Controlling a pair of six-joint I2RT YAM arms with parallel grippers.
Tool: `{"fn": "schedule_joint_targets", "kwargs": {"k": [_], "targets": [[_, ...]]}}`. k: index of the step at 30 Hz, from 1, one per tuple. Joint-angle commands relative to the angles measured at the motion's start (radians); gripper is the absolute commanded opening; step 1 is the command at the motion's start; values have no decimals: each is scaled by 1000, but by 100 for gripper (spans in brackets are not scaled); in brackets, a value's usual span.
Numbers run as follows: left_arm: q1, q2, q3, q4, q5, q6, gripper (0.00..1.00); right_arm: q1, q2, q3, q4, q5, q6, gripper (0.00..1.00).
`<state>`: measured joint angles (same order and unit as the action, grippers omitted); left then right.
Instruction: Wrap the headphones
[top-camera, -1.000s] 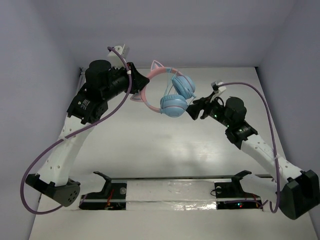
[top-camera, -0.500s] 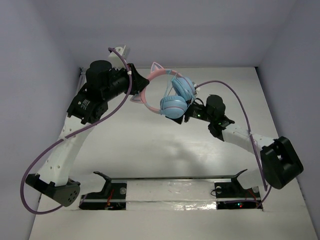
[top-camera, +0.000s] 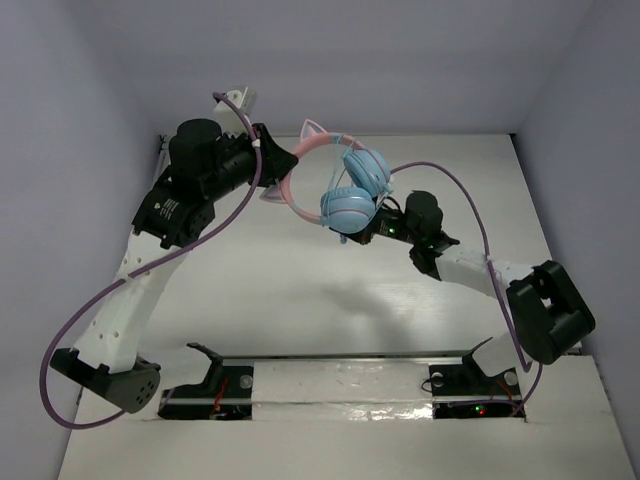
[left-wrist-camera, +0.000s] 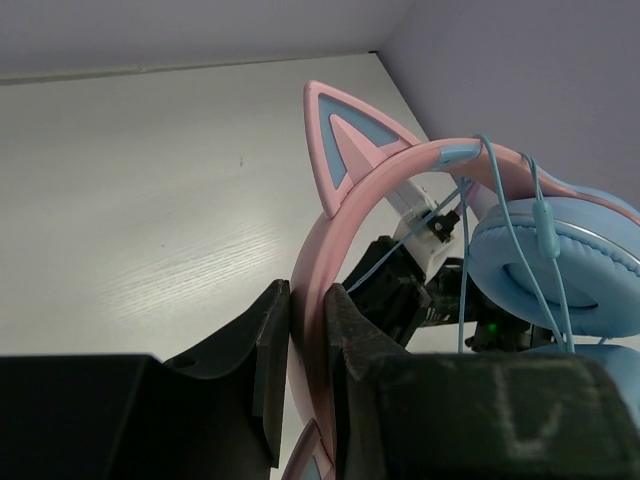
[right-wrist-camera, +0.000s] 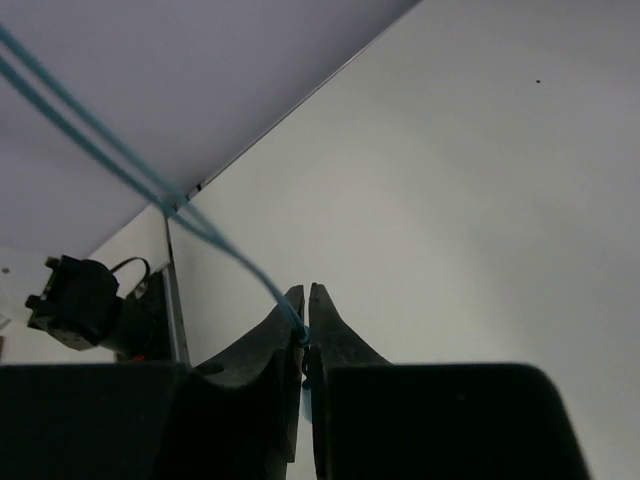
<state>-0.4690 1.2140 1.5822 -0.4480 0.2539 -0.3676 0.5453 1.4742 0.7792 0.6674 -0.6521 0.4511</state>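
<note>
The headphones hang above the table at the back, with a pink cat-ear headband and two light-blue ear cups. My left gripper is shut on the headband, one finger on each side of the pink band. The top view shows this gripper at the band's left end. A thin light-blue cable runs from the cups down to my right gripper. That gripper is shut on the cable, which is pinched at the fingertips. From above, the right gripper sits just under the lower cup.
Thick purple robot cables loop off both arms. Two black mounts stand on the strip at the near edge. Grey walls close in the back and sides. The right arm's elbow juts out at the right.
My right arm has swung left to just under the lower ear cup, and its jaws have gone from open to shut on the thin cable. The left arm and headband have held still.
</note>
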Motion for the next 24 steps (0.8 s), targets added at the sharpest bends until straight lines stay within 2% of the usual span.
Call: {"fn": "schedule_joint_targets", "kwargs": {"k": [1, 3, 11, 16, 24], "targets": [[4, -39, 22, 146, -18, -70, 0, 30, 9, -10, 107, 43, 44, 7], [4, -50, -34, 178, -44, -105, 0, 59, 8, -34, 130, 84, 86, 0], [4, -102, -270, 434, -255, -250, 0, 90, -2, -174, 222, 210, 389, 0], [4, -122, -473, 609, -467, -347, 0, 102, -25, -225, 236, 298, 590, 0], [4, -59, -688, 779, -611, -464, 0, 234, 14, -221, 267, 411, 610, 2]]}}
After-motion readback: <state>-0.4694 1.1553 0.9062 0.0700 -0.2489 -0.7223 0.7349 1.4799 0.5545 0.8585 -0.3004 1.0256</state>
